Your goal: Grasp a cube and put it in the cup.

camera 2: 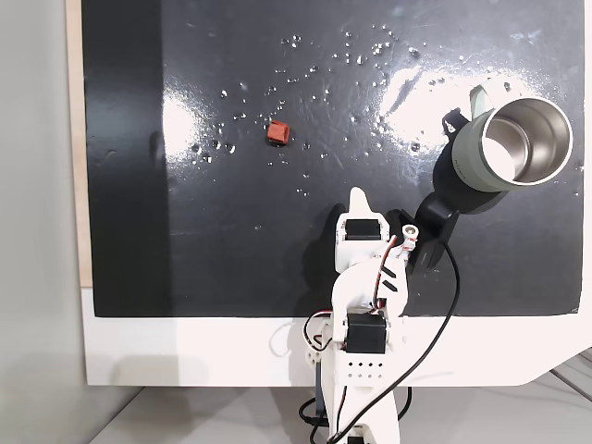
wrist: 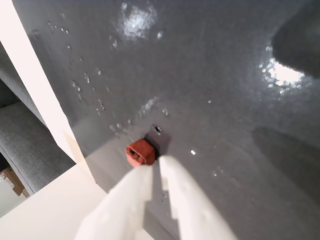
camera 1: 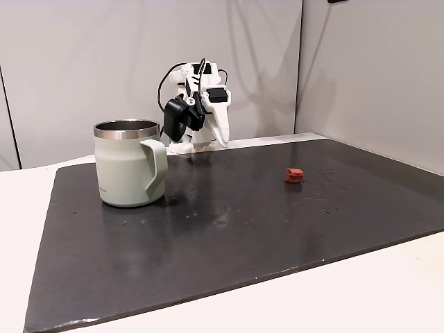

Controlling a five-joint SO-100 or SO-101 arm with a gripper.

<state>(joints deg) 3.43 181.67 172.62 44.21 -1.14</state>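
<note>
The cube (camera 1: 294, 175) is a tiny red-orange block lying on the dark mat, right of centre in a fixed view and at upper left (camera 2: 277, 133) in the top-down fixed view. In the wrist view the cube (wrist: 140, 151) shows just beyond my white fingertips, slightly to their left. My gripper (wrist: 156, 162) (camera 2: 359, 196) is shut with nothing in it. It hangs above the mat's rear part (camera 1: 223, 142), apart from the cube. The cup (camera 1: 128, 166) is a sage-green mug that stands upright, with its shiny inside visible from above (camera 2: 481, 162).
The dark mat (camera 1: 229, 236) is glossy and speckled with small drops. It lies on a white table (camera 1: 388, 291). The arm's base and cables (camera 2: 361, 351) sit at the mat's edge. Grey walls stand behind. A grey cushion (wrist: 30, 145) lies beyond the table edge.
</note>
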